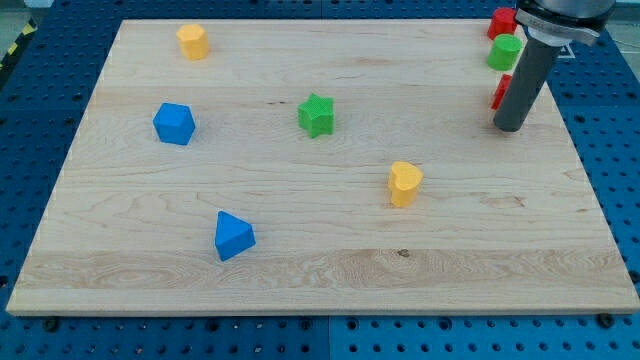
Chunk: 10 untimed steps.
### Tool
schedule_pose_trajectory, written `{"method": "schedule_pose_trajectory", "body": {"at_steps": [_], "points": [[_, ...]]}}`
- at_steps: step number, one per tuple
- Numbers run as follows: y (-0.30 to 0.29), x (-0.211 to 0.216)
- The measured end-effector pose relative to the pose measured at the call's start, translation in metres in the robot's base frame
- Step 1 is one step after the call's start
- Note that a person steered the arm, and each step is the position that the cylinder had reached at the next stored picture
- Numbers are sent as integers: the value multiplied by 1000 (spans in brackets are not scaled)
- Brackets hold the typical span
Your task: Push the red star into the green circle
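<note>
My tip (508, 127) is resting on the bench (330, 270) near the view's top right, just below the green circle (504, 51) and beside a red block (500, 92) that the rod is partly hiding (its shape cannot be made out). Another red block (501, 21) is sitting at the top edge just above the green circle, and I cannot tell which one is the star. There is no gripper; a green star (317, 114), yellow heart (404, 183), yellow block (192, 41) and two blue blocks (173, 123) (233, 236) are lying well apart.
</note>
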<state>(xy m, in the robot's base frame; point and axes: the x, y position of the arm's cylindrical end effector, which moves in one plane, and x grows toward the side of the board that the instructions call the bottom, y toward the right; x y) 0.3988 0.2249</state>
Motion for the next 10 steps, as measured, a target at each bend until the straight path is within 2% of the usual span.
{"method": "schedule_pose_trajectory", "body": {"at_steps": [6,8,9,10], "points": [[0,-33],[14,12],[32,-14],[27,-36]]}}
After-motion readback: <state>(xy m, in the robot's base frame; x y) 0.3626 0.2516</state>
